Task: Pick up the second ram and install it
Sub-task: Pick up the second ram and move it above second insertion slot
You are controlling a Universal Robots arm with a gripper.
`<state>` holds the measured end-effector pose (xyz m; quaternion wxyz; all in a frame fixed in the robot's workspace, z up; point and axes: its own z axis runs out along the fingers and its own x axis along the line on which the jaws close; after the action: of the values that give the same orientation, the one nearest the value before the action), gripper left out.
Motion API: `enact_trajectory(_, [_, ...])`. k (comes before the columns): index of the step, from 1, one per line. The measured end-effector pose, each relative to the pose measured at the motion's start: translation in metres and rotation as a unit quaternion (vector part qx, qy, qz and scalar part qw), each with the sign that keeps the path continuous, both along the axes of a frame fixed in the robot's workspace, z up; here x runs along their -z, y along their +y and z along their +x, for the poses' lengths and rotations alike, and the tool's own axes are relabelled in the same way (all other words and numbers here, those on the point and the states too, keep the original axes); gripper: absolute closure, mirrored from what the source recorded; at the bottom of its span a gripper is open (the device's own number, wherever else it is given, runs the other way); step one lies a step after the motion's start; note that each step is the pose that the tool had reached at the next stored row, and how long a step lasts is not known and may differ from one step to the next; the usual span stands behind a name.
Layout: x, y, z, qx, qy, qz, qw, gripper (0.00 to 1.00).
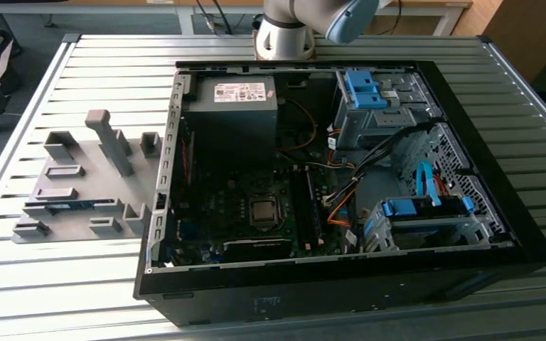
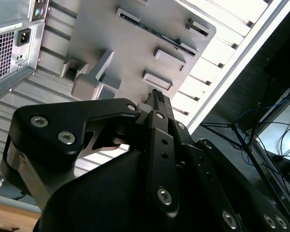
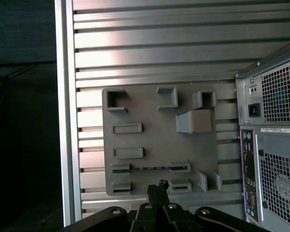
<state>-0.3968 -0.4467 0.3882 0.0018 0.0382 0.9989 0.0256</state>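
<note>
Empty tool (image 3: 157,185), fingers pressed together, poised above grey holder tray (image 3: 154,137) on slatted surface (image 3: 159,48), second ram (image 3: 150,168) standing edgewise in tray slots, open computer case (image 1: 349,284) beside

The gripper (image 2: 157,96) is finished in matt black and fastened with bright metal screws (image 2: 164,195). Ahead of it, a holder plate (image 3: 159,140) of smooth, dull grey plastic is seen. The table (image 3: 159,43) beneath that plate is made of ribbed bare metal with a brushed sheen. Off to the gripper's side, the computer case (image 3: 280,96) is backed with perforated grey sheet metal.
</note>
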Motion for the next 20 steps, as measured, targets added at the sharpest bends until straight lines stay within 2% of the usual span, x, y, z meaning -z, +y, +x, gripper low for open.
enact_trajectory(5, [0.0,-0.0001,0.0,-0.004,0.0,0.0,1.0,0.89])
enact_trajectory(10, [0.0002,0.0,0.0,-0.044,0.0,0.0,0.999,0.89])
enact_trajectory(15, [0.0008,-0.0001,0.0,-0.09,0.0,0.0,0.996,0.89])
enact_trajectory(20, [0.0013,-0.0001,0.0,-0.135,0.0,-0.0001,0.9908,0.89])
